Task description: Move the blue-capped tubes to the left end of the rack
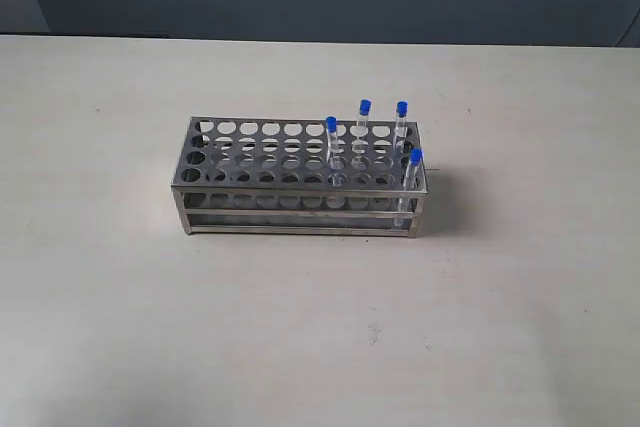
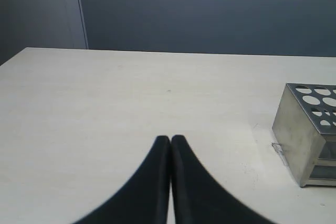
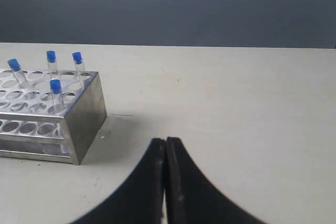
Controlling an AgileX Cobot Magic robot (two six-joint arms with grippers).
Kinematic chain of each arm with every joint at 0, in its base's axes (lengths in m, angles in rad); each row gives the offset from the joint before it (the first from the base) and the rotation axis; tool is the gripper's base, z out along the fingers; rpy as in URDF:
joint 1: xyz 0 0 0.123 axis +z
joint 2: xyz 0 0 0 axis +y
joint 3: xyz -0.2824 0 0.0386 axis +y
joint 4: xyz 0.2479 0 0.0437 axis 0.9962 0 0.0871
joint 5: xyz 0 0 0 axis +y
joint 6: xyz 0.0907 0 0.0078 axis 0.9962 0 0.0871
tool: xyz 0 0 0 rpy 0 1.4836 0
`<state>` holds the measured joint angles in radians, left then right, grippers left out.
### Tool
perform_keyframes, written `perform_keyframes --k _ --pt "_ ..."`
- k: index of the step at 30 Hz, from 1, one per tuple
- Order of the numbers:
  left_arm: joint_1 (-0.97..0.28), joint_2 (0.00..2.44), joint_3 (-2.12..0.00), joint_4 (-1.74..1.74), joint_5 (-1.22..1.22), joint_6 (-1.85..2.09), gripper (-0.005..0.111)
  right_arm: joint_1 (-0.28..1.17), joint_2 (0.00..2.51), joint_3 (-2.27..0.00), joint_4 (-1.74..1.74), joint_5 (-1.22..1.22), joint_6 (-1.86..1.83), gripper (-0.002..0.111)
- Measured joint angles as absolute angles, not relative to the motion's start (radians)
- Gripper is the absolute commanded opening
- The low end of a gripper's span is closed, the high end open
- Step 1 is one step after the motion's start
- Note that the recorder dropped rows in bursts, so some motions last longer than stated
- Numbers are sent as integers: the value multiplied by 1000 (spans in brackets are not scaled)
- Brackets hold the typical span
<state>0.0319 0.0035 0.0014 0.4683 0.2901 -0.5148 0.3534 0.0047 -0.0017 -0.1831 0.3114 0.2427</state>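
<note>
The pale table (image 1: 300,347) carries only the steel test-tube rack (image 1: 290,193), set lengthwise across the exterior view so each arm faces one end of it. All four blue-capped tubes (image 1: 364,107) stand in holes at the rack's right end: two in the back row, one further forward to their left and one near the front right corner. Each leans a little in its hole. The left-end holes are empty, so no tube has been moved yet. Neither arm shows in the exterior view. The left gripper (image 2: 170,140) hangs low over bare table, well apart from the rack's left end, jaws pressed together and holding nothing. The right gripper (image 3: 166,142) sits likewise off the right end, fully closed and empty, and looks better placed to reach the tubes.
</note>
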Motion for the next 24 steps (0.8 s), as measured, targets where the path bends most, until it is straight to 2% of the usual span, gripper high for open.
perform_keyframes --k 14,20,24 --pt "32 4 1 468 290 -515 1 353 5 -2 -154 254 243 0" --pt "32 4 1 468 290 -515 1 353 5 -2 -139 128 243 0" --pt "32 4 1 468 290 -515 1 353 5 -2 -36 -68 291 0"
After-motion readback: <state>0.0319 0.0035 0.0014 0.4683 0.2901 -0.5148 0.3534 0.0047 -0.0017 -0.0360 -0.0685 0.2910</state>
